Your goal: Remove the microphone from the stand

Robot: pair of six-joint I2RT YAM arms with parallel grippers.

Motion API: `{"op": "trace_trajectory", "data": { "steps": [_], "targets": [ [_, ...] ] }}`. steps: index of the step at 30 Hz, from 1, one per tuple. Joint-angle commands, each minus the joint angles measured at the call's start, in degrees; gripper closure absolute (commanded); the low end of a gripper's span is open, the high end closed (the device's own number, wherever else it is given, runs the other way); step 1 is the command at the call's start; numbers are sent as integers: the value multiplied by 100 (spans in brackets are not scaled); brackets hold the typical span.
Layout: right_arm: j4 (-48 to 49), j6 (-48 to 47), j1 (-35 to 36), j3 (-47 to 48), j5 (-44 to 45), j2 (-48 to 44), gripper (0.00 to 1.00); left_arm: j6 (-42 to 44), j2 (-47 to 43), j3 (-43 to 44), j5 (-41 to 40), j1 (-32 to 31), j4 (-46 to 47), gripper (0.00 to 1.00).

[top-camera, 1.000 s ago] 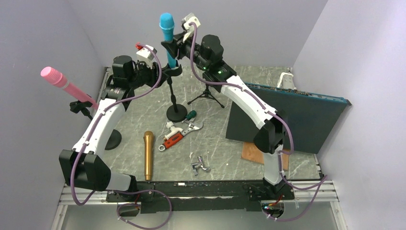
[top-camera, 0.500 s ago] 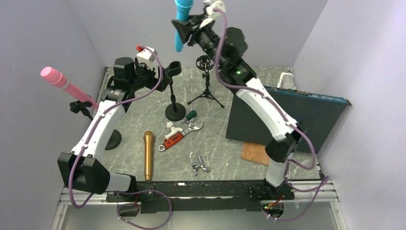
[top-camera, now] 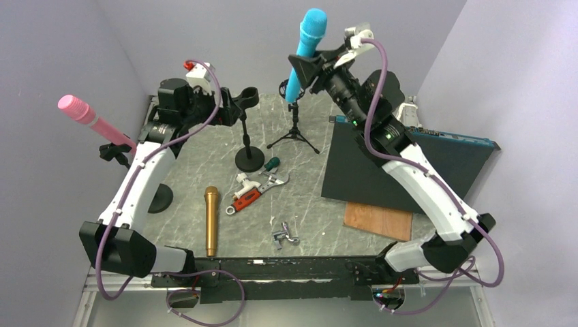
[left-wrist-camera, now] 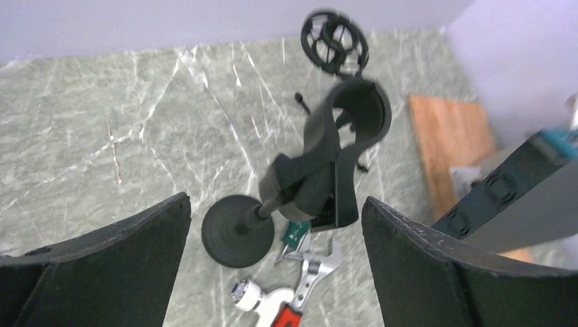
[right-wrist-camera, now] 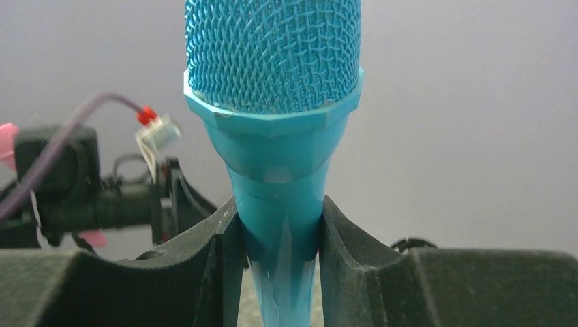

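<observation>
I see the right arm swung rightward since the earlier frame, right gripper (top-camera: 302,70) pinching the blue microphone (top-camera: 308,35) aloft, well clear of the stand (top-camera: 244,133). The left gripper (top-camera: 227,109) now stands spread near it. The setting is a grey marble table (top-camera: 315,219) with lilac walls (top-camera: 204,34).

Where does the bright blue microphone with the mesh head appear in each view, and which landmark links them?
Top external: the bright blue microphone is tilted at top centre.
Left wrist: not in it.
Right wrist: fills the centre, clamped in the right gripper.
Shared landmark: the white box with red plug on the left arm, upper left from above, left in the right wrist view.
</observation>
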Motion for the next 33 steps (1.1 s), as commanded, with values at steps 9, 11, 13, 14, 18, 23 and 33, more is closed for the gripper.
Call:
{"op": "trace_trajectory", "data": {
  "steps": [9, 11, 13, 14, 18, 23, 33],
  "targets": [
    [-422, 429, 1, -756, 64, -1117, 100, -2294, 557, 919, 1106, 508, 920, 25],
    [-464, 459, 4, -768, 21, -1142, 100, -2485, 814, 1045, 1414, 502, 1089, 20],
    [-518, 438, -2, -781, 10, -1180, 100, -2479, 958, 1144, 1421, 503, 1075, 16],
    [-541, 419, 1, -798, 9, -1198, 100, -2437, 996, 1175, 1428, 504, 1088, 16],
    [-562, 324, 4, -977, 146, -1385, 100, -2182, 1152, 1285, 1394, 500, 973, 15],
    [-662, 304, 5, -1124, 233, -1534, 100, -1959, 1182, 1026, 1499, 435, 953, 17],
    [-670, 427, 7, -1139, 89, -1584, 100, -1826, 900, -39, 1556, 218, 1519, 17]
  ]
}}
